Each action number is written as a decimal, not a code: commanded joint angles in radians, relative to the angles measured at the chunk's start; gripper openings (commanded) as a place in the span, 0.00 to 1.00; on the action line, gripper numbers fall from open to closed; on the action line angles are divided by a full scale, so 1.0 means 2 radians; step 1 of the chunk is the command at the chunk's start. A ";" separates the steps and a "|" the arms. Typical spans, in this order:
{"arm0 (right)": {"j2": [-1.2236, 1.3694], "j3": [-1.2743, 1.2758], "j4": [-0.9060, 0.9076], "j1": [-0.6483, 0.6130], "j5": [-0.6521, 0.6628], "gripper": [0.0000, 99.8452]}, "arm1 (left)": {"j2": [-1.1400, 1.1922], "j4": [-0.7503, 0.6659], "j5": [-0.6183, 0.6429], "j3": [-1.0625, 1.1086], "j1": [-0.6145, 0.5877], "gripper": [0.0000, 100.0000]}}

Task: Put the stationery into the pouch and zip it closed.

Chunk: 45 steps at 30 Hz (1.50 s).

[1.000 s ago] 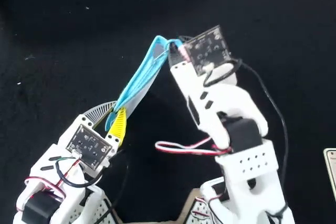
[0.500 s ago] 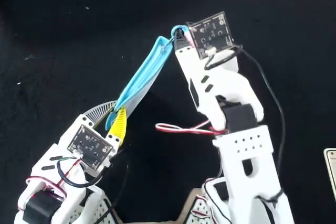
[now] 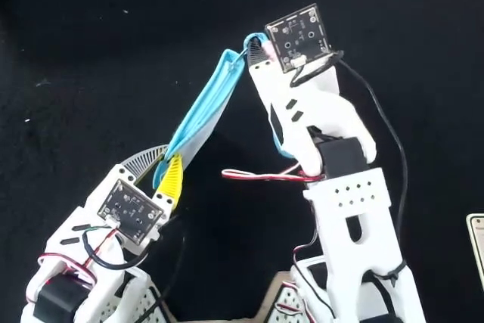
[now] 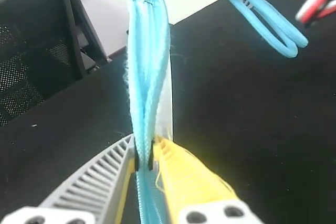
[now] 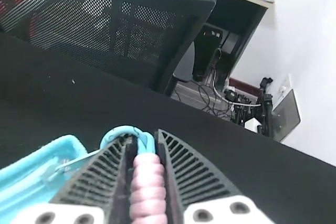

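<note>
Pouch (image 3: 204, 111) strung taut between both grippers, above the black table (image 3: 91, 51)!
Left gripper (image 4: 145, 153) clamps the pouch's near end, right gripper (image 5: 142, 148) pinches its zip pull's cord by the pink ribbed piece (image 5: 147, 187); contents hidden, zip hard to read.

Slim light-blue fabric pouch (image 3: 204, 107), stretched taut and slanted, in mid-air above the black counter (image 3: 91, 51), narrow edge upward.
</note>
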 commanded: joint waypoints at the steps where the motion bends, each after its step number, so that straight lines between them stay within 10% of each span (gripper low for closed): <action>1: 0.000 -0.037 0.038 0.030 -0.005 0.01 | 0.003 0.008 0.000 0.001 0.006 0.03; 26: -0.075 -0.046 0.164 -0.041 -0.002 0.01 | 0.007 -0.111 0.078 0.008 0.006 0.16; 45: -0.083 -0.046 0.107 -0.039 -0.002 0.01 | 0.003 -0.098 0.064 0.049 0.001 0.03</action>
